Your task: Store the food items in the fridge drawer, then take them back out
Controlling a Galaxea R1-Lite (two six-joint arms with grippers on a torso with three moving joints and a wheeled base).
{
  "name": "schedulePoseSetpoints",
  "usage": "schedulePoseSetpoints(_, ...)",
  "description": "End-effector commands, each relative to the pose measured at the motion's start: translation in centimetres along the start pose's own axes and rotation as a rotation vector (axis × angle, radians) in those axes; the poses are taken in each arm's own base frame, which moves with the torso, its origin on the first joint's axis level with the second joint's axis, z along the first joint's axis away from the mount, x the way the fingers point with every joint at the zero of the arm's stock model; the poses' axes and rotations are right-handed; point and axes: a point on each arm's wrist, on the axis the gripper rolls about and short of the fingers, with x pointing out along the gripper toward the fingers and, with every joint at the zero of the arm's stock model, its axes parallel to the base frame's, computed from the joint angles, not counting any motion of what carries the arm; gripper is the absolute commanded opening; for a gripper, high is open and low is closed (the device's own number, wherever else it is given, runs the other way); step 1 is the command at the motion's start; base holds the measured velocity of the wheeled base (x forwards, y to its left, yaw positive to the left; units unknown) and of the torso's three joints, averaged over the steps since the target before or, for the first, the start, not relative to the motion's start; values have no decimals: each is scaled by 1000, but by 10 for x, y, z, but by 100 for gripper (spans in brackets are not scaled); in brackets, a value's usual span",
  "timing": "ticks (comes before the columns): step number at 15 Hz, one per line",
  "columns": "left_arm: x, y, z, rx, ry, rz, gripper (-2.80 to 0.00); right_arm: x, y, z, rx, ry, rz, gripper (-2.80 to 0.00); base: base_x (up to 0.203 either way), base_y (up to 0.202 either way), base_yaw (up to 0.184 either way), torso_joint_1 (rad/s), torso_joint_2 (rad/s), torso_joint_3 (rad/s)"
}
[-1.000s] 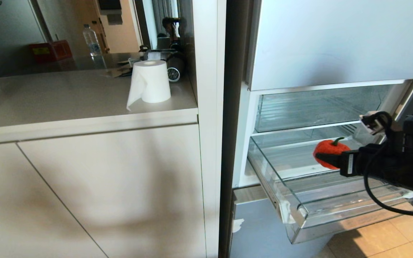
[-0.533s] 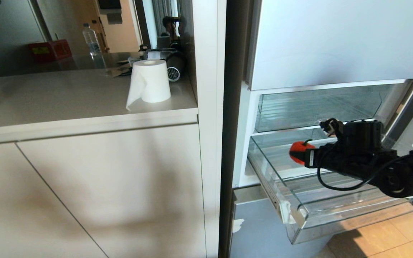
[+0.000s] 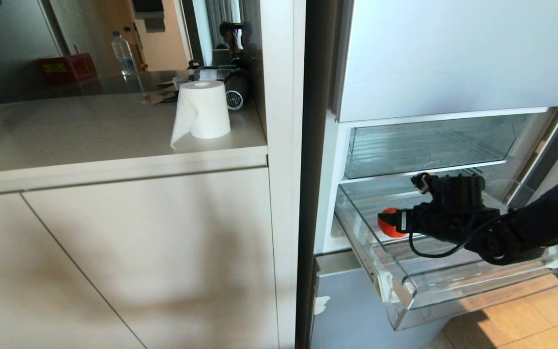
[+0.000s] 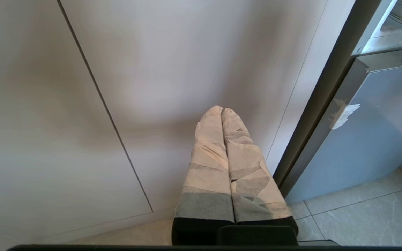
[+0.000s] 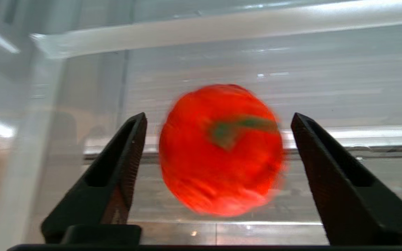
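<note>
The food item, a round orange-red fruit [image 3: 386, 224] with a green stem, is low inside the pulled-out clear fridge drawer [image 3: 407, 290], near its left side. My right gripper [image 3: 396, 222] reaches into the drawer from the right. In the right wrist view the fruit [image 5: 218, 167] is blurred and sits between the black fingers [image 5: 124, 157] with a gap on each side, so the right gripper [image 5: 218, 115] is open. The drawer's ribbed floor [image 5: 326, 80] shows behind it. My left gripper [image 4: 222, 111] is shut, empty and parked low before a cabinet door.
A deeper clear bin [image 3: 429, 145] sits above the drawer, under the pale fridge panel [image 3: 453, 53]. A lower blue-grey panel [image 3: 351, 310] is beneath. On the counter to the left stand a paper roll [image 3: 204, 111] and a bottle [image 3: 123, 53].
My right arm has carried the fruit leftward and down into the drawer. Its jaws have spread apart, and the fruit is no longer clamped.
</note>
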Motion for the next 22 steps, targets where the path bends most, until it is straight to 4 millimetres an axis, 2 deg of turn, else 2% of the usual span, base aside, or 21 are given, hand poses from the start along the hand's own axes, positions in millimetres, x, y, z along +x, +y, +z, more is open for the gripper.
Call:
schedulePoseSetpoints(1, 0, 0, 0, 0, 1, 0, -280, 6, 0, -3, 0, 7, 0, 0, 0, 0, 0, 0, 0, 0)
schedulePoseSetpoints(3, 0, 0, 0, 0, 1, 1, -280, 4, 0, 2, 1, -8, -3, 0, 0, 0, 0, 0, 0, 0)
schedulePoseSetpoints(5, 0, 0, 0, 0, 1, 1, -280, -21, 5, 25, -5, -80, -9, 0, 0, 0, 0, 0, 0, 0)
schedulePoseSetpoints(6, 0, 0, 0, 0, 3, 1, -280, -43, 9, 41, -10, -135, -9, 0, 0, 0, 0, 0, 0, 0)
schedulePoseSetpoints(8, 0, 0, 0, 0, 2, 1, -280, -91, 15, 59, -19, -218, -8, 0, 0, 0, 0, 0, 0, 0)
schedulePoseSetpoints(10, 0, 0, 0, 0, 3, 2, -280, -143, 20, 59, -23, -266, -4, 0, 0, 0, 0, 0, 0, 0)
schedulePoseSetpoints(11, 0, 0, 0, 0, 1, 1, -280, -170, 23, 53, -24, -288, -2, 0, 0, 0, 0, 0, 0, 0)
schedulePoseSetpoints(12, 0, 0, 0, 0, 1, 1, -280, -195, 25, 46, -23, -317, 0, -280, 0, 0, 0, 0, 0, 0)
schedulePoseSetpoints(16, 0, 0, 0, 0, 3, 1, -280, -297, 28, 13, -21, -490, -40, -280, 0, 0, 0, 0, 0, 0)
schedulePoseSetpoints(18, 0, 0, 0, 1, 2, 1, -280, -346, 28, -21, -24, -578, -95, -280, 0, 0, 0, 0, 0, 0)
schedulePoseSetpoints(20, 0, 0, 0, 0, 1, 1, -280, -368, 29, -69, -54, -544, -129, -280, 0, 0, 0, 0, 0, 0)
schedulePoseSetpoints(22, 0, 0, 0, 0, 1, 2, -280, -364, 28, -127, -94, -385, -149, -280, 0, 0, 0, 0, 0, 0)
